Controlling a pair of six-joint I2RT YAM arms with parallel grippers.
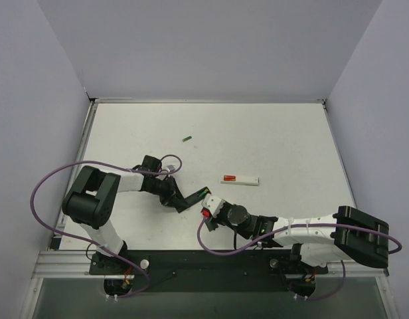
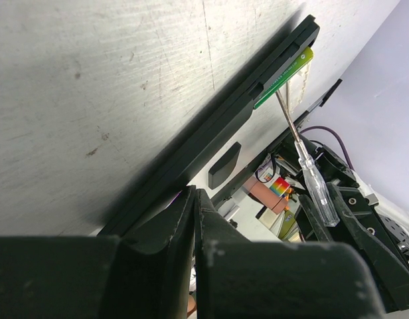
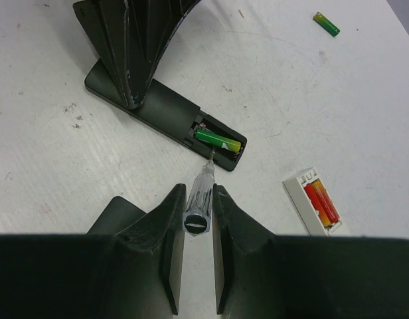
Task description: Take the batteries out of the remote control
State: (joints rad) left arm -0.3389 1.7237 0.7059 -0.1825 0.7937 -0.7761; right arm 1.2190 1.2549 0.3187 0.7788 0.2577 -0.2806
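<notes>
The black remote control [image 3: 161,109] lies flat with its battery slot facing up, and one green battery [image 3: 218,139] sits in the slot. A second green battery [image 3: 326,23] lies loose on the table, far from the remote. My left gripper [image 2: 194,193] is shut, its fingertips [image 3: 135,80] pressing down on the half of the remote [image 2: 211,133] away from the slot. My right gripper [image 3: 199,193] is shut on a clear-handled screwdriver [image 3: 201,189], whose tip touches the slot's edge beside the battery [image 2: 284,76]. In the top view both grippers, the left gripper [image 1: 176,197] and the right gripper [image 1: 210,203], meet at the remote [image 1: 193,197].
A white remote [image 3: 309,199] with red and orange batteries lies open to the right. A small black cover piece [image 2: 224,165] rests on the table near my right gripper. The loose battery [image 1: 187,139] is further back on the table.
</notes>
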